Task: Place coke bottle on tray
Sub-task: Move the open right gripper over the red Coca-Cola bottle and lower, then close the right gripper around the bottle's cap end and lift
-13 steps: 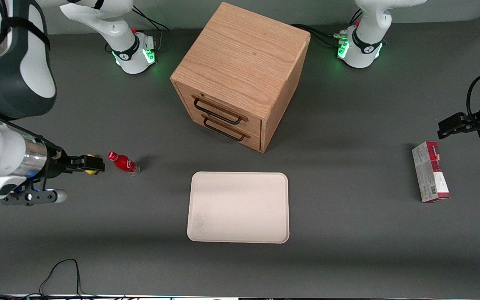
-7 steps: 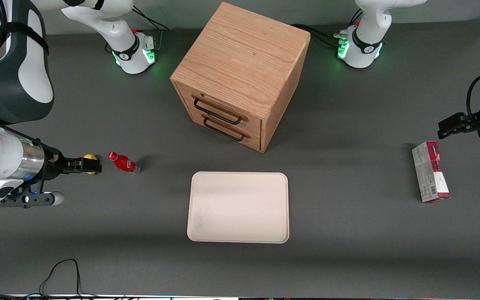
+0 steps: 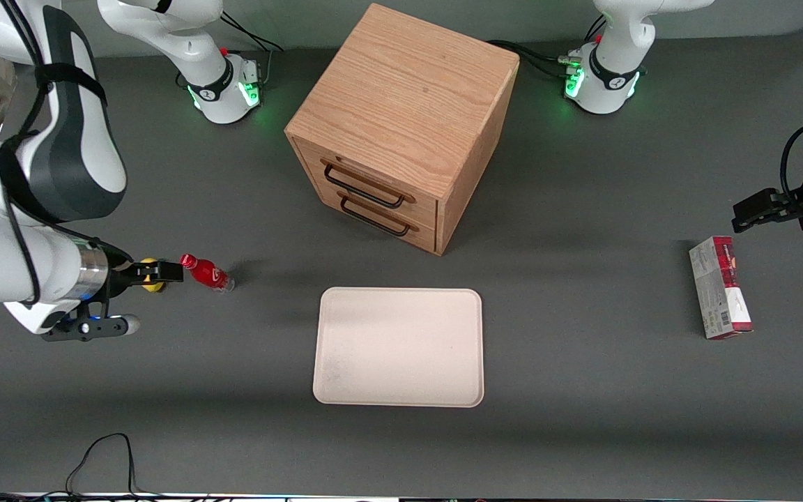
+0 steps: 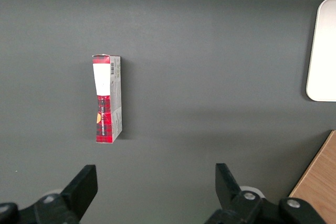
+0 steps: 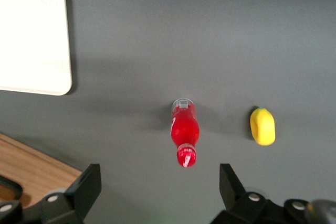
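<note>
Toward the working arm's end of the tabletop (image 3: 583, 209), the coke bottle (image 3: 207, 272) lies on its side, apart from the tray (image 3: 398, 346), a yellow lemon-like thing (image 5: 262, 126) beside it. My claw (image 3: 164, 271) hovers above them, fingers spread wide, holding nothing. I judge the bottle light, rigid, smooth and apt to roll or tip; the red mid-body offers the best purchase, below the cap. From the front my claw hides most of the yellow thing, and the bottle's lettering is not legible.
</note>
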